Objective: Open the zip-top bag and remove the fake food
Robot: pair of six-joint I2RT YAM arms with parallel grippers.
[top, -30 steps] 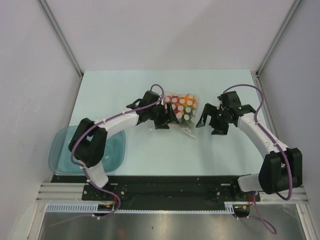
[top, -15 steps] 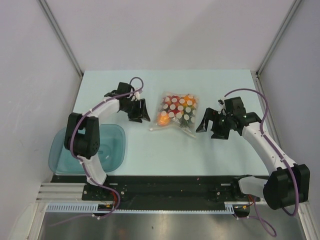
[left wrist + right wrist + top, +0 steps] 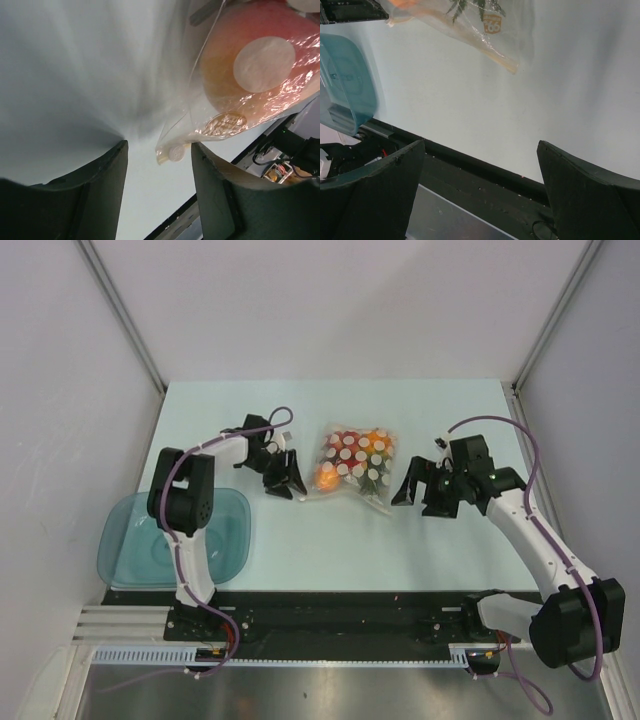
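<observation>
1. Where the table (image 3: 300, 530) reached roughly its middle, the zip-top bag (image 3: 352, 462) was laid flat, its plastic printed with white dots.
2. The fake food (image 3: 326, 477) was contained inside it; an orange-pink piece was pressed against the plastic at the bag's left end.
3. The left gripper (image 3: 283, 481) was set just left of the bag, jaws parted and nothing clasped; in the left wrist view a bag corner was seen ahead of the gap.
4. The right gripper (image 3: 420, 492) was placed just right of the bag, spread wide, empty, not touching it.
5. A teal tray (image 3: 120, 540) was seated at the near-left table edge, well apart from the bag.
</observation>
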